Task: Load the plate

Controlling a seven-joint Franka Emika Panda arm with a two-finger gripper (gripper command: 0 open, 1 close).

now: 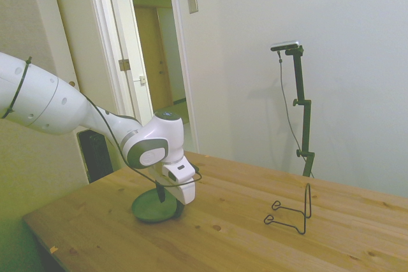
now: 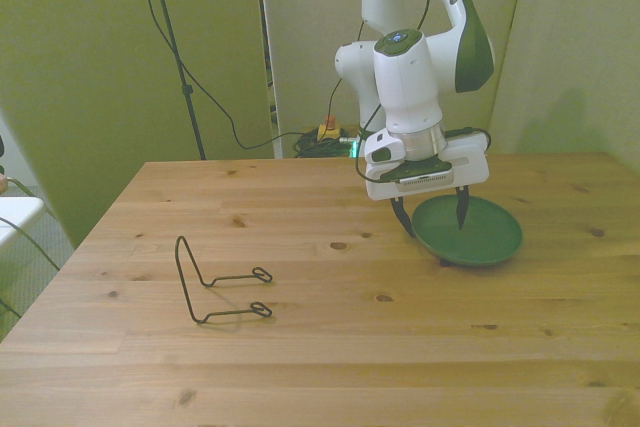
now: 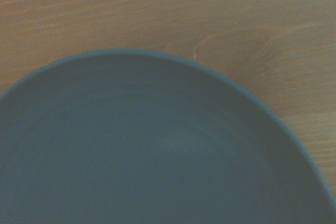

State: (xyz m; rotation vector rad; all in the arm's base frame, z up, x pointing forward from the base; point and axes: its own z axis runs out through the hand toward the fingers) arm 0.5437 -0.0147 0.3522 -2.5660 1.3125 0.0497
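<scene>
The dark green plate (image 2: pixel 478 237) lies flat on the wooden table (image 2: pixel 350 357), on the front view's right. My gripper (image 2: pixel 432 215) hangs low over the plate's edge, open and holding nothing. One finger stands just outside the rim and the other over the plate's inside. In the side view the gripper (image 1: pixel 168 197) covers the plate's (image 1: pixel 148 209) right part. The wrist view shows the plate (image 3: pixel 168 150) from close by, its rim curving across bare wood.
A black wire rack (image 2: pixel 215 282) with one upright loop and two flat prongs stands on the front view's left, well apart from the plate; the side view has the rack (image 1: pixel 294 211) at the right. A doorway (image 1: pixel 156 55) opens behind the table.
</scene>
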